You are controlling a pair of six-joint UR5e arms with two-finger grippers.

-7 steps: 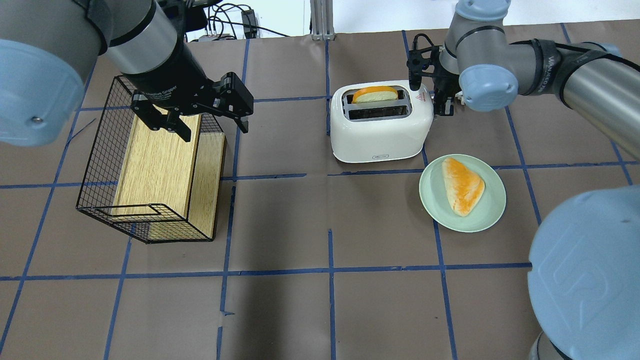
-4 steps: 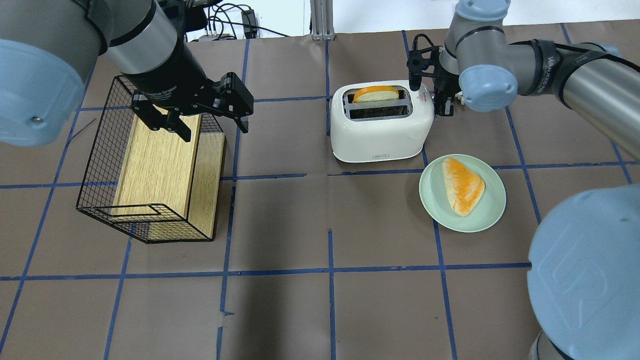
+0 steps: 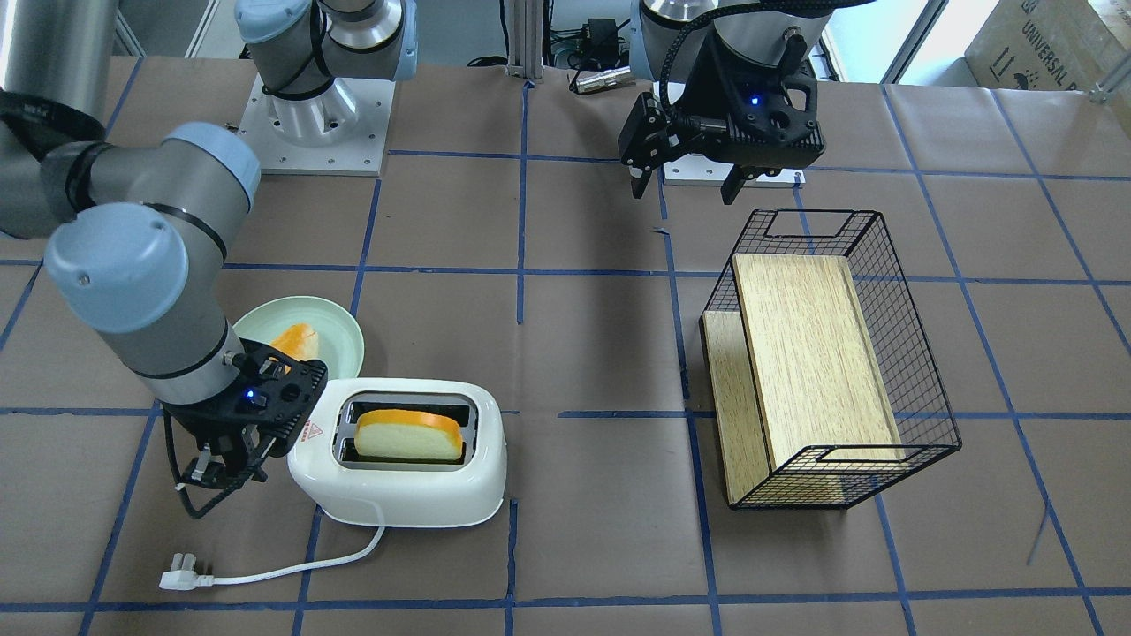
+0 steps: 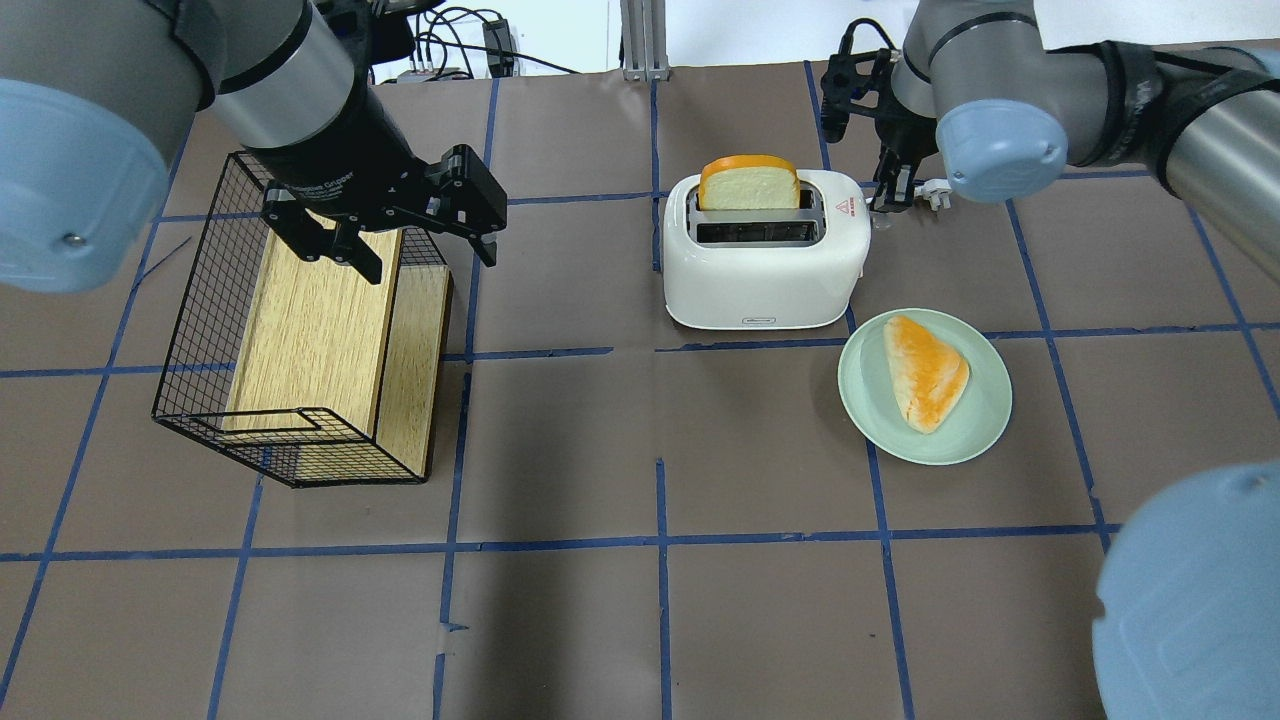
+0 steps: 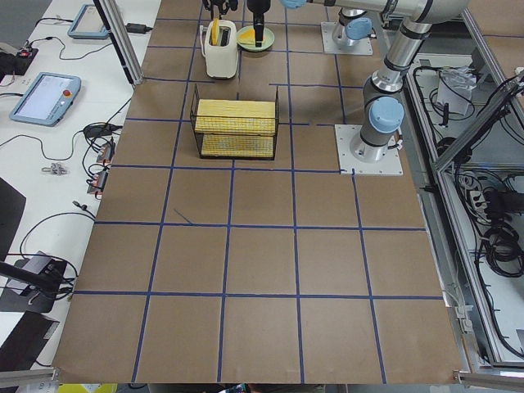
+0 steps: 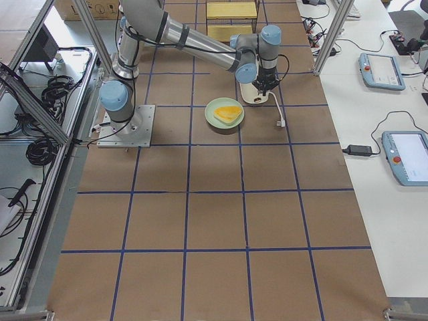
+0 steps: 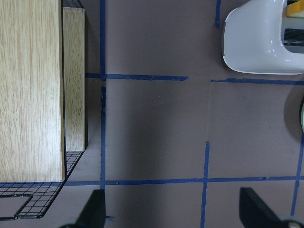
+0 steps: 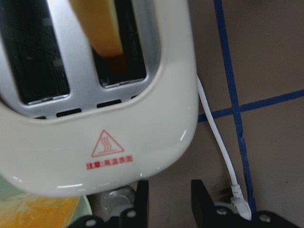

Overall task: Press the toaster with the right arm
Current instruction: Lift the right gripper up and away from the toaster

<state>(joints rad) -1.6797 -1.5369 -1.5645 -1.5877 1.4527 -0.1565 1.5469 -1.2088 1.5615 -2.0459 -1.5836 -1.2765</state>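
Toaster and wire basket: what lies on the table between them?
Nothing: only bare brown cover with blue tape lines between toaster and wire basket, shown in the overhead view.

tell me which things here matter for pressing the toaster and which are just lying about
Job: toaster, the slice in it, right gripper.
Lying about: plate, bread on it, basket, wooden box, left gripper.
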